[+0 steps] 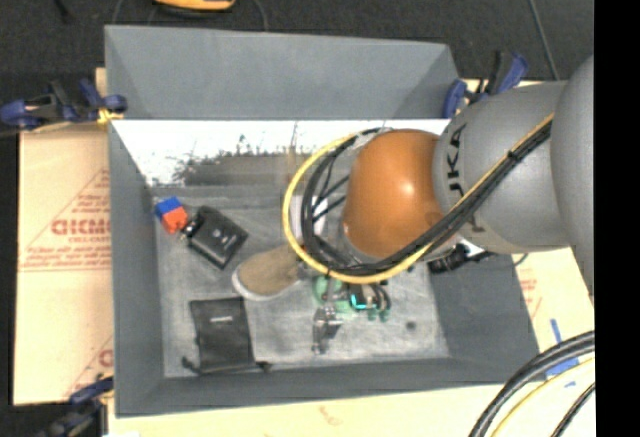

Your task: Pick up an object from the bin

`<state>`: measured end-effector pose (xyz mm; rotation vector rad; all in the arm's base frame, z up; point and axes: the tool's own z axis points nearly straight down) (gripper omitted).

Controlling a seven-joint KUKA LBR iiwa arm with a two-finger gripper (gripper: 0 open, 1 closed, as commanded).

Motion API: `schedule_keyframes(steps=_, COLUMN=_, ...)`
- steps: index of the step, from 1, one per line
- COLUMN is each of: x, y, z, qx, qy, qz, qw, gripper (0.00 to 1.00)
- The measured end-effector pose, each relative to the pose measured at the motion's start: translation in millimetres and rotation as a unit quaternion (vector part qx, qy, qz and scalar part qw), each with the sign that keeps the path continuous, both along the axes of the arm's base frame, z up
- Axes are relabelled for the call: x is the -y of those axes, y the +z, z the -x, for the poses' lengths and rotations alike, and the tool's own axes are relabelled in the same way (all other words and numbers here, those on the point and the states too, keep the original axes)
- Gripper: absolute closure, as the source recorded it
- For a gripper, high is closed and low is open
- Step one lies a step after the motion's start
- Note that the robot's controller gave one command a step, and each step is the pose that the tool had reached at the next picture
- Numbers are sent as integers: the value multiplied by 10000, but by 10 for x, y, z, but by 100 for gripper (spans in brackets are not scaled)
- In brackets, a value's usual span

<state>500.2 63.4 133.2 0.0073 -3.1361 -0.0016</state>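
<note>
My gripper (324, 323) hangs below the orange cover, low over the bin floor near the front wall, just right of the middle. Nearest to it is a tan oval thing (264, 273), lying just to its left and a little further back. A flat black rectangular thing (222, 331) lies at the front left, apart from the gripper. Nothing shows between the gripper and the floor beneath it.
A black boxy thing (215, 237) lies at the left, with a small blue and orange piece (170, 214) beside it near the left wall. The arm and its cables cover the bin's right half.
</note>
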Motion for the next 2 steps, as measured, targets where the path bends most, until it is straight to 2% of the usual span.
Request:
schedule_keyframes(steps=1, x=2, y=38, z=-20, qx=39, qy=-10, qz=-3, qw=10000, gripper=0)
schedule_keyframes(steps=2, x=477, y=71, z=-322, qx=40, qy=228, qz=-1, qw=9997, gripper=0)
